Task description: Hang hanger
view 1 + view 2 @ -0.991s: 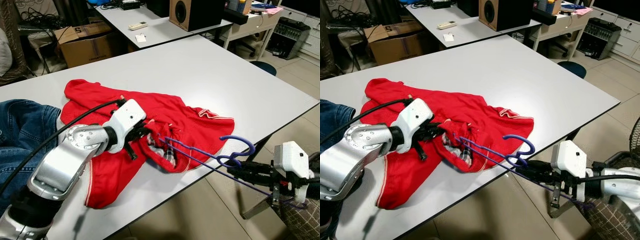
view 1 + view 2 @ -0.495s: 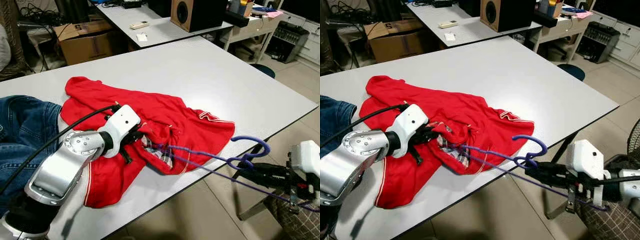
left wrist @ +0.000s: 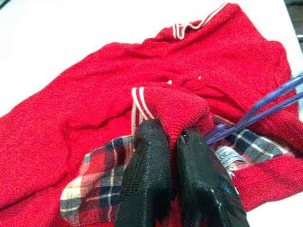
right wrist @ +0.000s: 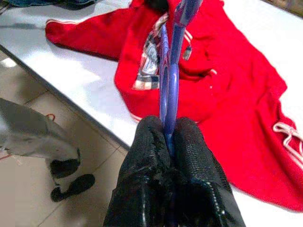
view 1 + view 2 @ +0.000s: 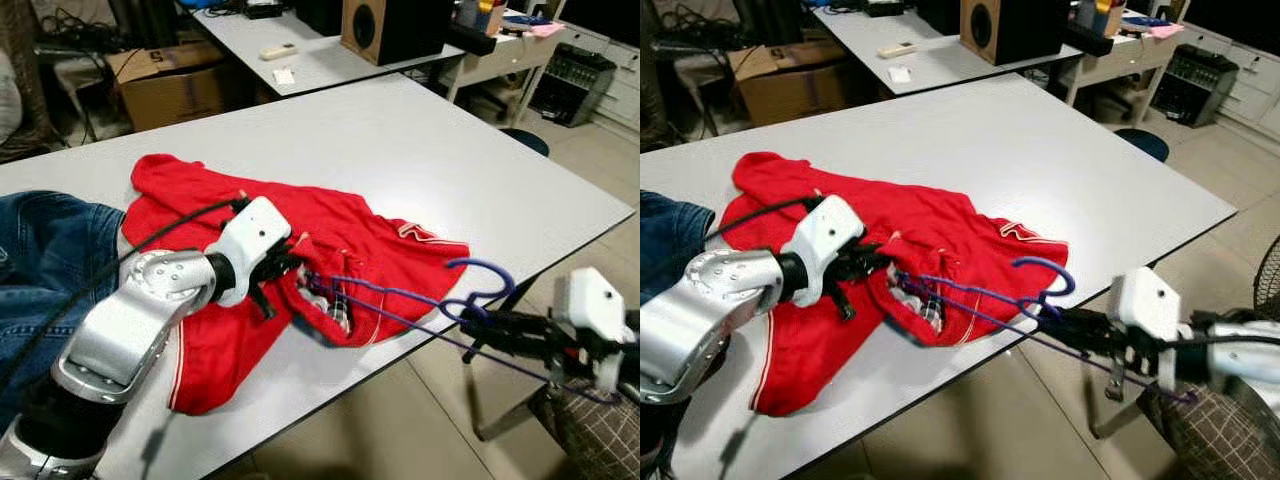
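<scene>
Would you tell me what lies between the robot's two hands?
The purple hanger spans it: the right hand grips it near its hook, its far end reaching into the red garment that the left hand pinches, in both eye views.

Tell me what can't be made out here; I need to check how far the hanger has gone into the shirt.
- Far end of the purple hanger: left eye view, hidden inside the red shirt collar.
- What the left gripper pinches beyond the collar fold: left wrist view, covered by its own fingers.
- Hanger bar inside the right gripper: right wrist view, covered by its fingers.
- Collar label text: left wrist view, too small.
</scene>
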{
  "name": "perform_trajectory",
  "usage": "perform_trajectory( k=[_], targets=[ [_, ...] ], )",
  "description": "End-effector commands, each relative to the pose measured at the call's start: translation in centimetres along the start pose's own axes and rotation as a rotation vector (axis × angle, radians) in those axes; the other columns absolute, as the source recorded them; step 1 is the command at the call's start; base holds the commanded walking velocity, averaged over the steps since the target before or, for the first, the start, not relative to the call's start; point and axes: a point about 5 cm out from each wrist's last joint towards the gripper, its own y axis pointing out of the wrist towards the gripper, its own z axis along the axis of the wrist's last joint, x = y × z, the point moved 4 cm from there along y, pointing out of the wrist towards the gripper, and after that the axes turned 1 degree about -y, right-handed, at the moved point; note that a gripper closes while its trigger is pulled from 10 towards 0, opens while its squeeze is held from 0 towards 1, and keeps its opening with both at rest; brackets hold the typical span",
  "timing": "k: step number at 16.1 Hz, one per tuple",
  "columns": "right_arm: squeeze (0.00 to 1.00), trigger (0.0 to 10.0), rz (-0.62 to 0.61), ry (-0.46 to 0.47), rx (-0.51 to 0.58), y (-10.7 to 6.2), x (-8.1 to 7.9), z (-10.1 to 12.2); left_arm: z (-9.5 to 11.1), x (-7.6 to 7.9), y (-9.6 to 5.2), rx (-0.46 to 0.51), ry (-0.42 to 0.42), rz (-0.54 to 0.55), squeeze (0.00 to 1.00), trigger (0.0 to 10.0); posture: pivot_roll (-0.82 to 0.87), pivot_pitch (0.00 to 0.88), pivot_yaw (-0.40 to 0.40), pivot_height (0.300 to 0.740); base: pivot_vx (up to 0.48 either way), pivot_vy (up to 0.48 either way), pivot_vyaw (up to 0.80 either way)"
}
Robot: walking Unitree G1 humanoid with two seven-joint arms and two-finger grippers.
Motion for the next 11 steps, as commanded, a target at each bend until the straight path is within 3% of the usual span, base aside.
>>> perform_trajectory(
  k=[1,7,9,11],
  targets=[
    [0.00,10.0,0.005,-0.009,0.005,0.6,0.1,0.0,0.8,0.1,-0.3,0.022,0.005,-0.010,0.00,0.0,-0.04,0.048,0.003,0.740,0.000,0.000,0.00],
    [0.00,10.0,0.100,-0.057,-0.009,3.7,0.0,-0.5,2.1,0.8,0.2,0.058,0.002,-0.030,0.00,0.0,-0.02,0.051,-0.004,0.740,0.000,0.000,0.00],
    [0.00,10.0,0.065,-0.085,0.001,5.0,0.7,-0.4,2.7,1.0,0.2,0.073,0.003,-0.041,0.00,0.0,-0.01,0.046,0.001,0.740,0.000,0.000,0.00],
    [0.00,10.0,0.081,-0.103,0.001,5.7,0.5,-0.3,2.9,1.0,0.2,0.078,0.005,-0.039,0.00,0.0,-0.01,0.044,0.006,0.740,0.000,0.000,0.00]
  ],
)
